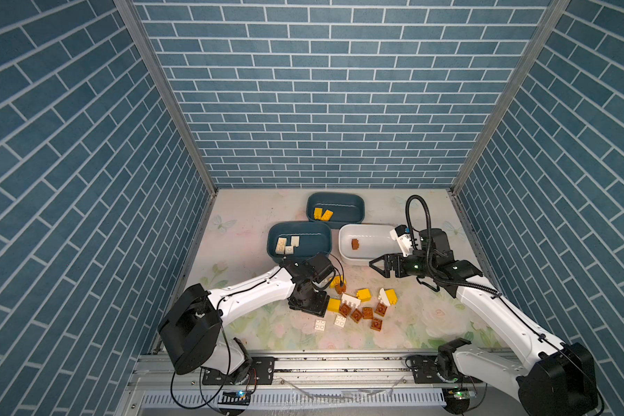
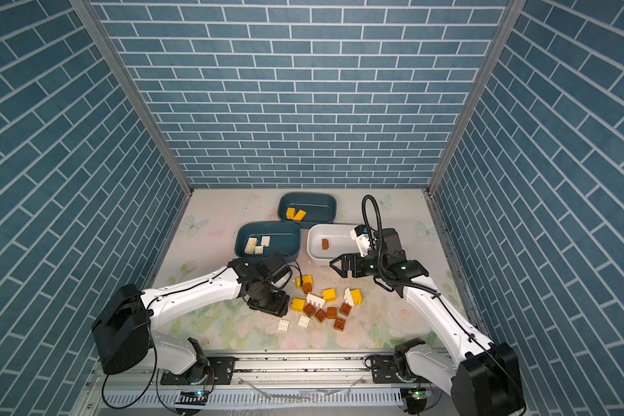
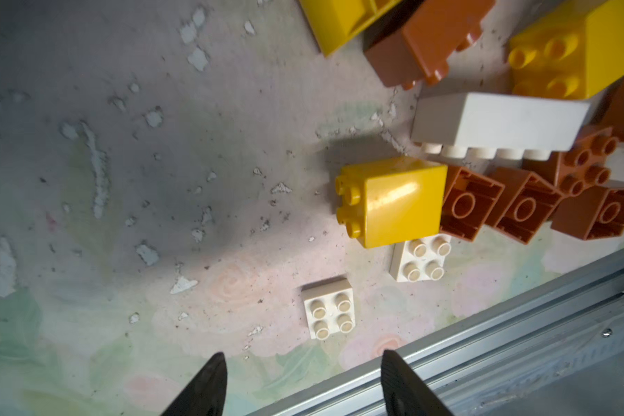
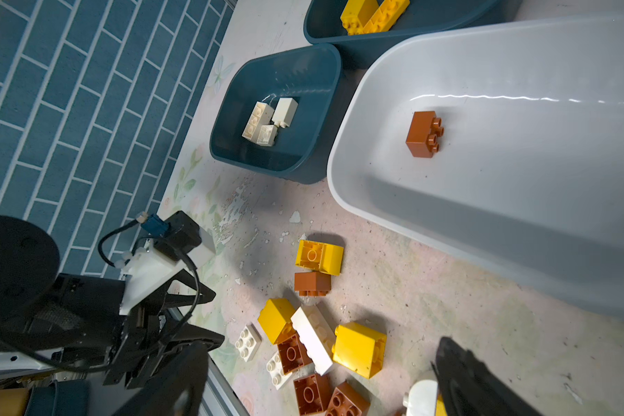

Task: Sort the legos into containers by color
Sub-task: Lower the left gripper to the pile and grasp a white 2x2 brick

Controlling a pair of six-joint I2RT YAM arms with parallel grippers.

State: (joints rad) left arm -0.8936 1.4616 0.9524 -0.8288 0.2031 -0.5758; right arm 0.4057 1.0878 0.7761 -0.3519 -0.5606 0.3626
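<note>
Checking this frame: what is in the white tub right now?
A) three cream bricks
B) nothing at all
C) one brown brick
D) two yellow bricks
C: the white tub holds a single brown brick. The yellow bricks lie in the far teal tub, and the cream bricks in the near teal tub.
</note>
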